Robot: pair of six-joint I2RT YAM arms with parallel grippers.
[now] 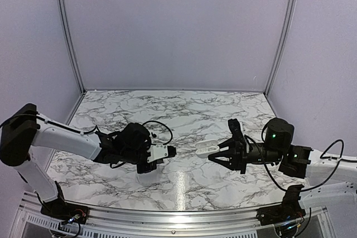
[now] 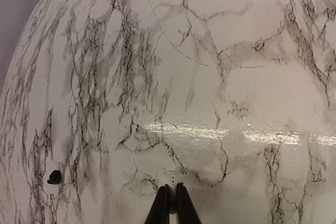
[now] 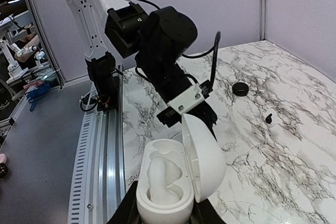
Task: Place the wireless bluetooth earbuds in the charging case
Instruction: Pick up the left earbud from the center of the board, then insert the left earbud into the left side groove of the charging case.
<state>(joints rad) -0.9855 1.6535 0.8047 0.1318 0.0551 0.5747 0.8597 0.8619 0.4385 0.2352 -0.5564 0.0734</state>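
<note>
Glossy white egg-shaped charging case (image 3: 167, 184), lid open, clamped in right gripper (image 1: 215, 153); left gripper (image 2: 172, 203) closed tight.

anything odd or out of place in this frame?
Nothing damaged or spilled. The right gripper holds the white charging case with its lid open and a white earbud seated inside. One black earbud lies loose on the marble table, apart from any case: stray, but plausible mid-task.

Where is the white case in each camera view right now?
Top external: the case sits right of centre, in the right gripper.
Left wrist: not in view.
Right wrist: case at bottom centre, lid open.
Shared landmark: the marble table, in all three views.
</note>
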